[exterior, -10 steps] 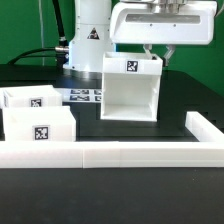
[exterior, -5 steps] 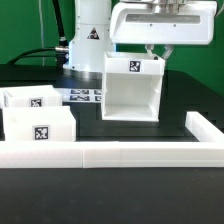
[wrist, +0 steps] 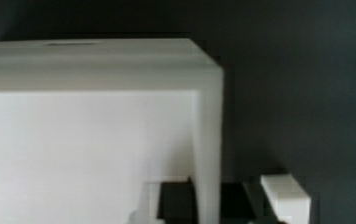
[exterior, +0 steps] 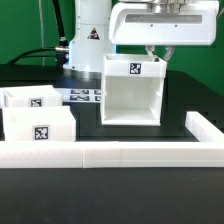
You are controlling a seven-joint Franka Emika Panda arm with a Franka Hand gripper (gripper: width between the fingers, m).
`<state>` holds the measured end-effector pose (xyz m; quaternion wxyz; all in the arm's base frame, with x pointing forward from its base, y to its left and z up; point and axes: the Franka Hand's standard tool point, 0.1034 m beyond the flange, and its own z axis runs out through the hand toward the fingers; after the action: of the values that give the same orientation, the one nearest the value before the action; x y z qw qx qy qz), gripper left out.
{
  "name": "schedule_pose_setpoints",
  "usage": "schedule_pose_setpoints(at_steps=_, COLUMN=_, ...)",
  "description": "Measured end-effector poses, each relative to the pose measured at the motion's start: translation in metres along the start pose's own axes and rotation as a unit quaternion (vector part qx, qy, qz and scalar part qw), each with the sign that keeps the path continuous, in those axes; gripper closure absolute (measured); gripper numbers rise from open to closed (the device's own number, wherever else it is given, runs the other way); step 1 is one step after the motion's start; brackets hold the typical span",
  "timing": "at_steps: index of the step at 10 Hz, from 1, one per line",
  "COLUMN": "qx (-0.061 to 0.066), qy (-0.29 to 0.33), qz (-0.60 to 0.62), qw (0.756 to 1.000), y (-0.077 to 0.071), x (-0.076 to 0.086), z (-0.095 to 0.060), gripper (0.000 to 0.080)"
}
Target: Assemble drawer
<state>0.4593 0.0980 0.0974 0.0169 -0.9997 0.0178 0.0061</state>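
The black desk carries a long white rail across it. Behind the rail, mid-desk, the drawer's open-fronted box shell stands upright. Two small trays sit at the exterior view's left, near the marker board. The claw straddles the shell's side wall at its top edge; it pinches the wall.

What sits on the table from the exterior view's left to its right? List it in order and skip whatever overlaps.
front small tray → marker board → box shell
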Motion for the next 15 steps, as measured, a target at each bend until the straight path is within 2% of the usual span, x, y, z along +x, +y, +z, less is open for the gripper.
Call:
schedule_pose_setpoints(at_steps=4, qx=0.010, qy=0.024, qz=0.014, qw=1.000, y=0.005, x=0.057, z=-0.001, gripper=0.0762)
schedule_pose_setpoints(at_steps=8, qx=0.022, qy=0.054, qz=0.025, qw=0.998, y=-0.003, x=0.100, z=-0.002, gripper=0.0762)
schedule_pose_setpoints(at_steps=10, qx=0.025, qy=0.061, qz=0.027, qw=0.997, y=-0.006, x=0.109, z=-0.002, gripper=0.0762)
schedule_pose_setpoints(at_steps=13, qx=0.026, qy=0.061, qz=0.037, qw=0.997, y=-0.006, x=0.109, z=-0.003, gripper=0.0762)
schedule_pose_setpoints(at_steps=14, qx=0.032, qy=0.061, qz=0.078, qw=0.995, y=-0.008, x=0.109, z=-0.004, gripper=0.0762)
schedule_pose_setpoints(at_steps=15, qx=0.033, qy=0.062, qz=0.085, qw=0.994, y=-0.009, x=0.110, z=-0.005, gripper=0.0762)
